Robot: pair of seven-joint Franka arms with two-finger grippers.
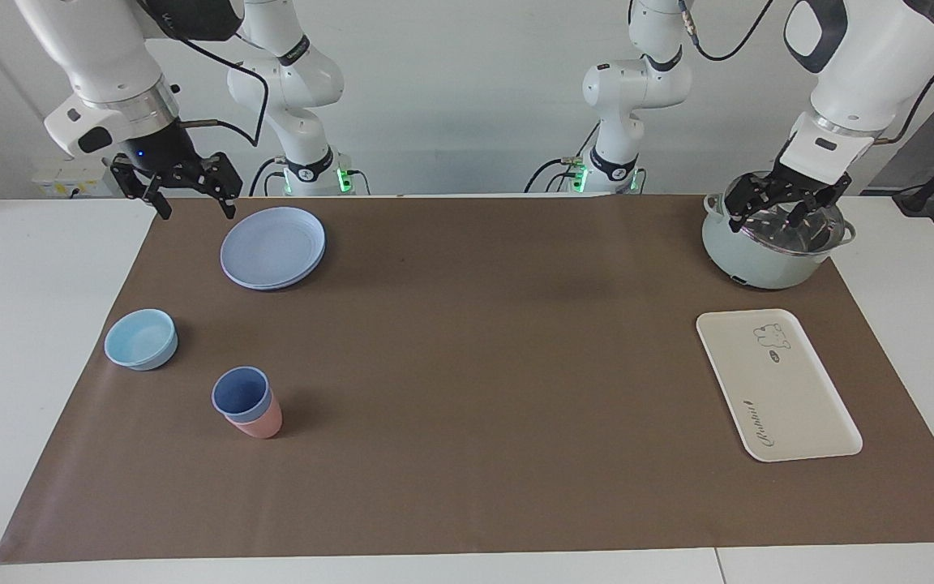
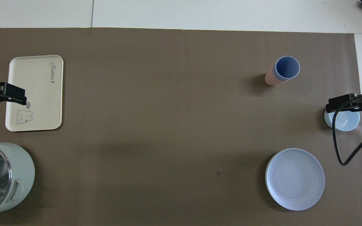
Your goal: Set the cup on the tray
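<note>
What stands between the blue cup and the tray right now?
Nothing visible on the mat between them. But the cup is nested in a pink tumbler, at the right arm's end; the tray lies at the left arm's end.

Pot cropped; tray lettering perhaps unreadable.

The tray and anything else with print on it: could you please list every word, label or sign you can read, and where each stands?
"Rabbit": cursive word on the tray, at its end farther from the robots.
Small dark oval mark beside the tray's animal drawing: too small to read.
Cup, plate, bowl, pot: no readable text.
</note>
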